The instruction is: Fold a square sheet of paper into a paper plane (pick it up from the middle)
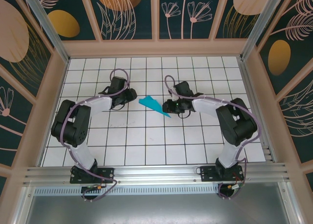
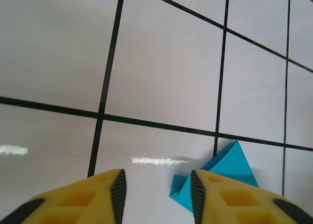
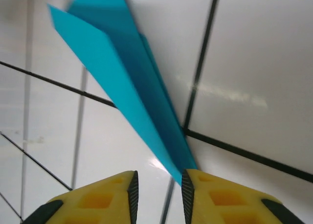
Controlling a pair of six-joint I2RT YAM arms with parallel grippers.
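We see the paper plane (image 1: 154,105) lying on the white-tiled table (image 1: 146,150), between the two arms. The left gripper (image 2: 157,194) hovers by its wide tail, which lies just off to one side. Its jaws are parted with nothing between them. The right gripper (image 3: 159,194) sits at the pointed nose, jaws slightly apart and released, with the tip running on under one finger.

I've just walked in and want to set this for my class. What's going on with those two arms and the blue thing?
Two robot arms are working on a paper plane. It is already folded into a slim blue dart and lies on the white tiled table between them. The left gripper is open beside its wide tail end, with nothing between its fingers. The right gripper sits at the pointed nose with its fingers apart, so neither is clamped on it.
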